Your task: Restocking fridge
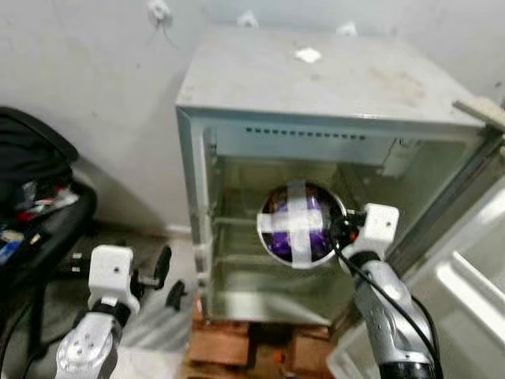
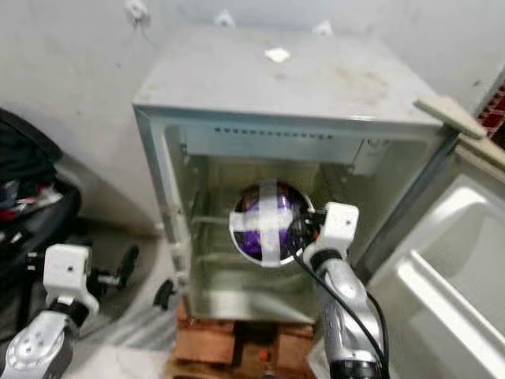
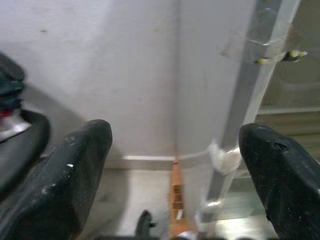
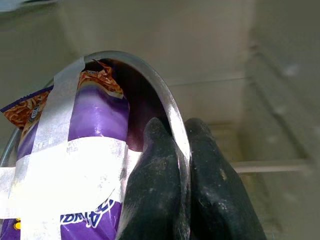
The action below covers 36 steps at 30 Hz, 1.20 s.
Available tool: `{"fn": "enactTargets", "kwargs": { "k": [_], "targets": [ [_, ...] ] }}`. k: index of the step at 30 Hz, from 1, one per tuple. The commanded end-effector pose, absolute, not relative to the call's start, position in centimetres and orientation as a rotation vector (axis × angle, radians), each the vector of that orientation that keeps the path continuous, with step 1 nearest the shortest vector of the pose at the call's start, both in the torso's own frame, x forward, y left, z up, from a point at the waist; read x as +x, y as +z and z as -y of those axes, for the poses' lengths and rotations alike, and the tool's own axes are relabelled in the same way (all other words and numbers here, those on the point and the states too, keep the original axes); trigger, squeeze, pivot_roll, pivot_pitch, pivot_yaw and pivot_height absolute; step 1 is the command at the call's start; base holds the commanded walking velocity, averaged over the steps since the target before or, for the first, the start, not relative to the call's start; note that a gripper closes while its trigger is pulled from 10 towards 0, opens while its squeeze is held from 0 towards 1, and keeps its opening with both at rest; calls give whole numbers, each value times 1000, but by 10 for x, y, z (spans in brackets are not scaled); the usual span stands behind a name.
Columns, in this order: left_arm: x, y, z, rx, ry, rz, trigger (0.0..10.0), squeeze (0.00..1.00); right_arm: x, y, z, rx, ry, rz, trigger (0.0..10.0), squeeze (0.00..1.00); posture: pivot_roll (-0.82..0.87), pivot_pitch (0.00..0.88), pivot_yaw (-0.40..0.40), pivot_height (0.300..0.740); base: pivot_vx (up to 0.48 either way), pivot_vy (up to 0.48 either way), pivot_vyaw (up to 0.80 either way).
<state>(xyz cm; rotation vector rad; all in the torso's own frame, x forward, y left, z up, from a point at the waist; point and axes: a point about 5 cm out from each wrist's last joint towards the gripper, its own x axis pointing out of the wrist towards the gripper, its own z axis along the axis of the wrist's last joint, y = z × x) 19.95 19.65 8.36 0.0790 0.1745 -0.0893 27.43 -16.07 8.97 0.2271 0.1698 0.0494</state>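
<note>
One taped bowl (image 1: 301,225), right hand (image 1: 341,229), one fridge (image 1: 331,95)

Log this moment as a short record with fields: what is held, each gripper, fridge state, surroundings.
held item: metal bowl with a purple snack packet taped in under crossed white tape
right gripper: shut on the bowl's rim, holding it at the fridge opening
left gripper: open, low beside the fridge's left side
fridge: door swung open on the right, standing on bricks
surroundings: black chair with things on it on the left
</note>
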Motion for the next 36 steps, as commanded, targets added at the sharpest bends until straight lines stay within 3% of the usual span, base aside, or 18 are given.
{"fn": "enactTargets", "kwargs": {
  "k": [1,13,36],
  "targets": [
    [199,85,-197,85,-84,-174,10000,0,277,98,165,222,40,-132,10000,0,131,14,-39,740,0,0,0],
    [189,79,-196,57,-144,-249,10000,0,291,92,171,229,-90,-168,10000,0,162,64,-45,740,0,0,0],
    [171,80,-198,67,-123,-298,10000,0,321,90,196,426,-329,-165,10000,0,204,115,-47,740,0,0,0]
  ]
}}
